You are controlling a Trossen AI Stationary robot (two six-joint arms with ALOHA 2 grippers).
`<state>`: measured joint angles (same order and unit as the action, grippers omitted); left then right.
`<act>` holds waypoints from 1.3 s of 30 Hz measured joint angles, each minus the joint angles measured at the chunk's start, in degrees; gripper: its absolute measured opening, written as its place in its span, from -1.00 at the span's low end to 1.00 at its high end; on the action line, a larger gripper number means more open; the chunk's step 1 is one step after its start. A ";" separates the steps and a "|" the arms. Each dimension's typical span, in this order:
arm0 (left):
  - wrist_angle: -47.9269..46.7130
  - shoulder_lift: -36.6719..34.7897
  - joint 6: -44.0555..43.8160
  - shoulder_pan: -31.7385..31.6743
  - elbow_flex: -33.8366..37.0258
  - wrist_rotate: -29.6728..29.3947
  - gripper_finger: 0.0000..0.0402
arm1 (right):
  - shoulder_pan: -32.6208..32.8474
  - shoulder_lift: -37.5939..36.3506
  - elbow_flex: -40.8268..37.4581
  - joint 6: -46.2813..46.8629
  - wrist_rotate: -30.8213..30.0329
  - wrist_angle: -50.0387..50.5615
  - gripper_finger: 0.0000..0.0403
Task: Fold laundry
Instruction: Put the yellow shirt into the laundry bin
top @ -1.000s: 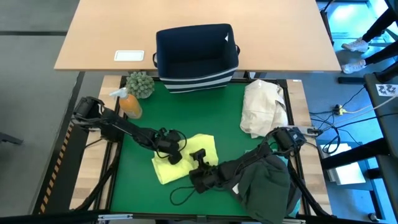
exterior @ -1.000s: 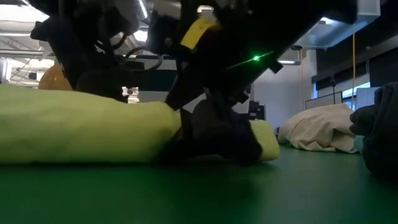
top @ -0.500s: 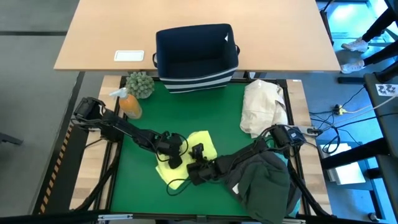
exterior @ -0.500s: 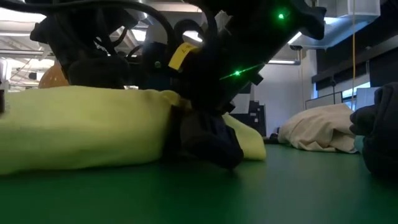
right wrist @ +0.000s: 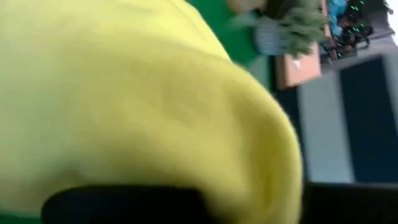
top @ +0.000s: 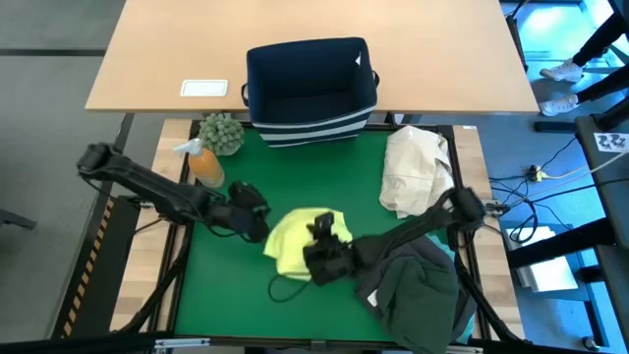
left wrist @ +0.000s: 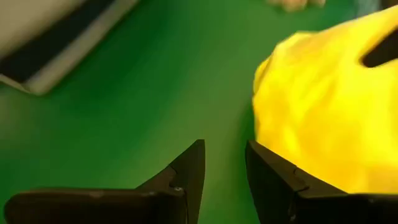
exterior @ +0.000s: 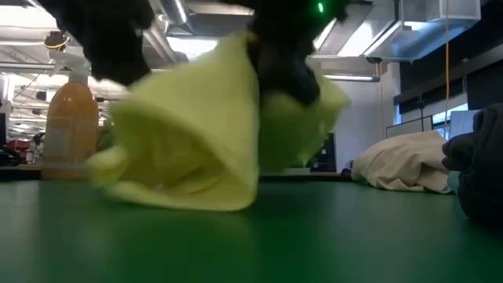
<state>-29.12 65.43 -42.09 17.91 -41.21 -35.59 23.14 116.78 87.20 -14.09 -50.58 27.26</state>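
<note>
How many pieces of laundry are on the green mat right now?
3 visible: the yellow-green shirt mid-mat, the cream cloth at the far right corner, and the dark garment pile at the near right corner, which may hide more pieces.

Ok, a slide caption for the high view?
Right gripper pinches the yellow-green shirt above the green mat; left gripper beside it.

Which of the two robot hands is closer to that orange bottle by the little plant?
The left. The left gripper is above the green mat just in front of the orange bottle. The right gripper is farther off, at the yellow-green shirt mid-mat.
</note>
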 joint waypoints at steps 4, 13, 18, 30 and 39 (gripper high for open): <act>0.07 -6.36 3.99 0.49 -0.03 -5.24 -0.45 | -3.18 -6.97 -0.11 -3.29 -0.38 -0.25 -0.83; 0.06 -10.28 9.58 0.38 -0.09 -11.42 -0.45 | -15.44 -20.85 0.01 -17.45 0.85 -10.41 -0.83; 0.22 -9.58 10.80 -0.54 -0.09 -11.47 -0.45 | -25.40 -23.18 0.07 -28.07 5.64 -24.53 -0.83; 0.49 -9.20 10.75 -1.17 -0.09 -9.99 -0.45 | -46.83 -21.49 11.03 -27.56 24.14 -33.24 -0.83; 1.03 -5.02 10.82 -2.43 -0.11 -10.12 -0.45 | -54.63 -15.77 17.68 -23.67 32.42 -33.77 -0.83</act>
<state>-28.10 60.41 -31.27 15.47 -41.32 -45.71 -31.50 101.01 104.88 -37.76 -18.16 -6.51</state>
